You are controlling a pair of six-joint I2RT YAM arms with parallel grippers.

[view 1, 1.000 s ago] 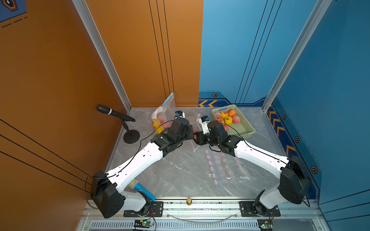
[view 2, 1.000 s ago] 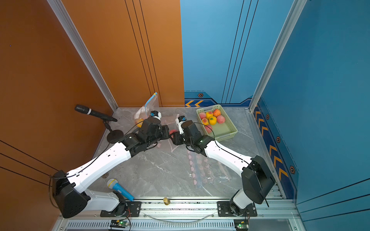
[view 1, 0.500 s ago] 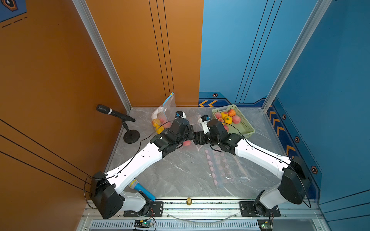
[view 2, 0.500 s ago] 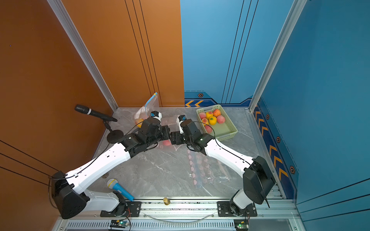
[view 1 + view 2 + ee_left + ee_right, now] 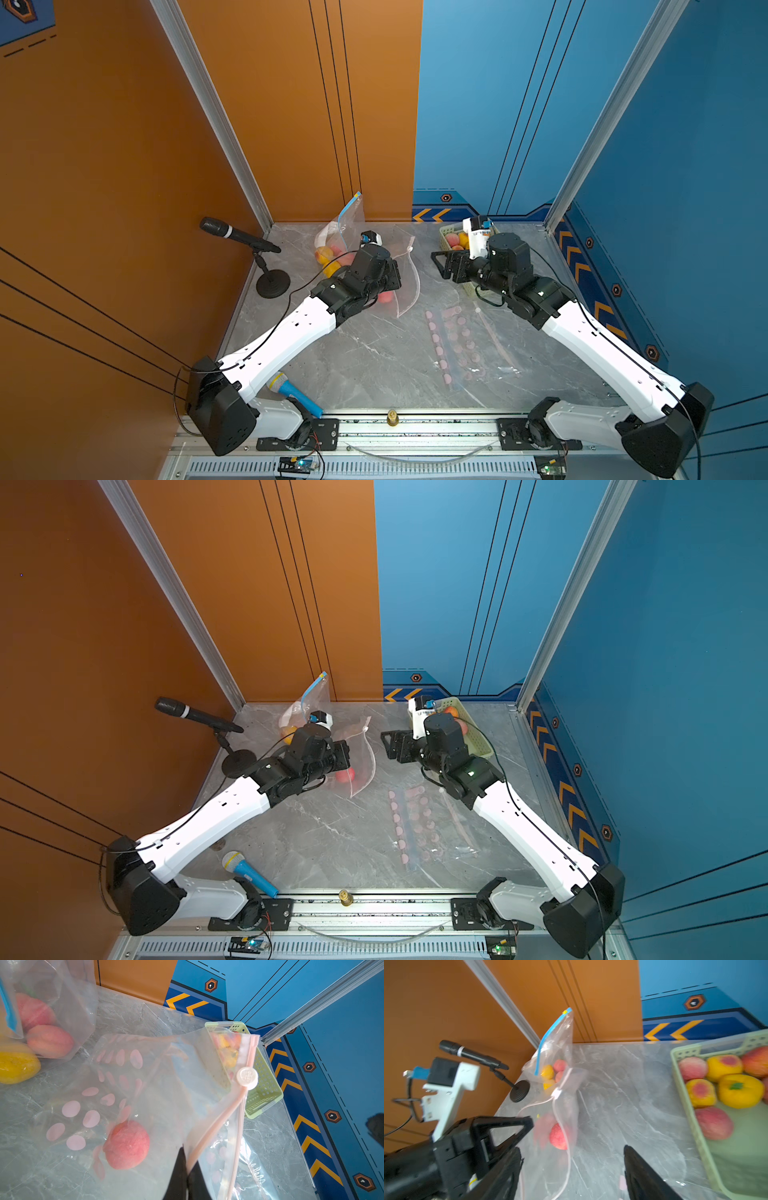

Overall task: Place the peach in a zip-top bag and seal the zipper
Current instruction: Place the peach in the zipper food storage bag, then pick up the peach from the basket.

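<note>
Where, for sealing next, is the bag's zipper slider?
In a top view, the white slider sits on the zip-top bag's rim, just beyond the left end effector, toward the rear.

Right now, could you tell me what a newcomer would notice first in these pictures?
The left gripper pinches the zipper edge of a clear spotted bag mid-table, with a pink peach inside. The right gripper hangs open and empty facing it, near the green basket of fruit at the back. Another bag of fruit stands by the orange wall.

Robot lab booth: coloured panel walls point(image 5: 270, 104), marble tabletop point(image 5: 374, 353).
</note>
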